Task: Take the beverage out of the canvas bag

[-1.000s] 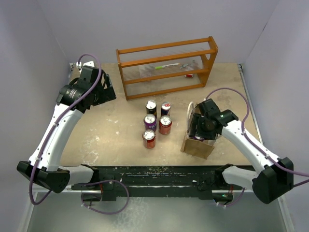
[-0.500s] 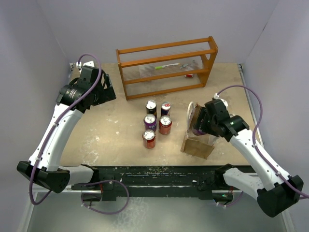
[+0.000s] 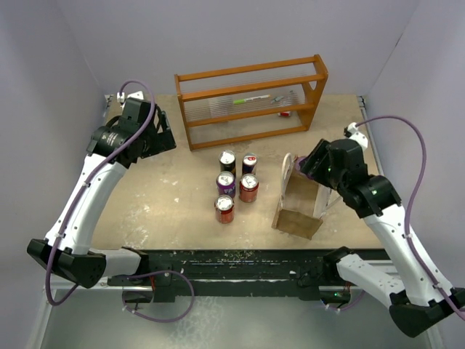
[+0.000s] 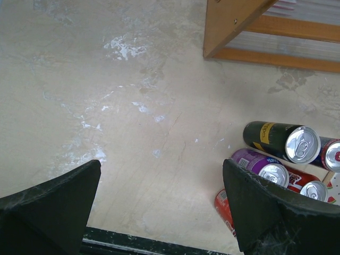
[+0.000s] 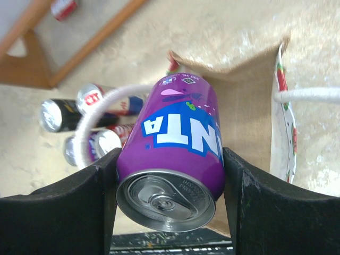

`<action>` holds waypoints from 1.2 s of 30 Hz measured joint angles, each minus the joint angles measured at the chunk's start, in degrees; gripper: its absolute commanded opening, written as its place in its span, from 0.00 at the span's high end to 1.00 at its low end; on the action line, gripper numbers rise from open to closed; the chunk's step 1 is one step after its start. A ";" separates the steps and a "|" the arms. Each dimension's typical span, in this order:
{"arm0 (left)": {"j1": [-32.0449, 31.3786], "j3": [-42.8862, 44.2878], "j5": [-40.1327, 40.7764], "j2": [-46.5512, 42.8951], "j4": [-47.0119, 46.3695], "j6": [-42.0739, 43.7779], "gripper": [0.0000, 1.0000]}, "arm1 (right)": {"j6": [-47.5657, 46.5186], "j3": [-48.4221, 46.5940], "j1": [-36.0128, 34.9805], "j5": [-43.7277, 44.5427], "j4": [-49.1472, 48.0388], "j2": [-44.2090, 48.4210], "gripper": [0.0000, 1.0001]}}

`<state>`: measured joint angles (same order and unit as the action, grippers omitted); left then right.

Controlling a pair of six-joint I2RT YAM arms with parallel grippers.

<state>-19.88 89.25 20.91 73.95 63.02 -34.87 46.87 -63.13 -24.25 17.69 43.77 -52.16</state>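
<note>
R gripper (image 5: 170,175) clamps purple can (image 5: 178,133) mid-body, just above canvas bag (image 5: 249,122) mouth at scene's right; prob full, heavyish, slippery w/ thin dentable walls, so mid-body hold suits

The right gripper (image 5: 170,159) hangs over the open canvas bag (image 5: 244,117), its jaws filled by a purple can (image 5: 175,122). The bag's white loop handles (image 5: 308,94) arch on either side of the jaws. Left of them a cluster of cans (image 3: 248,187) crowds the table (image 3: 160,203). Under the left gripper (image 4: 162,170), jaws spread, bare table lies free, with cans to their right and the wooden rack (image 4: 234,21) ahead.
</note>
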 measured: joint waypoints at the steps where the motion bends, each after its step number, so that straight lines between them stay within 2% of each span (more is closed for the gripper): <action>1: 0.00 0.00 -0.13 0.17 -0.17 0.00 0.01 | 0.15 -1.22 0.02 0.42 0.09 0.00 1.00; 8: 0.00 0.00 -0.63 0.74 -0.81 -0.02 0.01 | 0.17 -11.85 0.31 2.95 -0.66 -0.72 1.00; 14: 0.00 0.09 -0.96 0.74 -0.85 -0.04 0.01 | -2.93 -19.06 0.33 1.29 -2.97 -3.06 1.00; 18: 0.00 0.09 -1.27 0.87 -0.87 -0.07 0.01 | -6.47 -25.53 0.48 -4.42 -4.33 -7.87 1.00; 22: 0.00 0.09 -1.75 1.27 -0.87 -0.09 0.01 | -10.21 -29.81 0.59 -13.92 -5.55 -12.55 1.00; 27: 0.00 0.09 -2.23 1.31 -0.87 -0.09 0.01 | -15.56 -30.93 0.63 -28.15 -5.99 -17.31 1.00; 31: 0.00 0.09 -2.27 1.31 -0.87 -0.09 0.01 | -21.90 -31.69 0.46 -37.27 -2.56 -21.88 1.00; 34: 0.00 0.09 -2.29 1.31 -0.87 -0.07 0.01 | -25.66 -31.67 -0.76 -40.19 0.42 -24.46 1.00; 36: 0.00 0.09 -2.29 1.31 -0.87 -0.07 0.01 | -28.17 -31.65 -4.02 -38.71 2.45 -25.92 1.00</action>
<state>-19.88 89.34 18.61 75.26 62.15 -34.94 18.70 -94.78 -28.27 -21.02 46.22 -78.08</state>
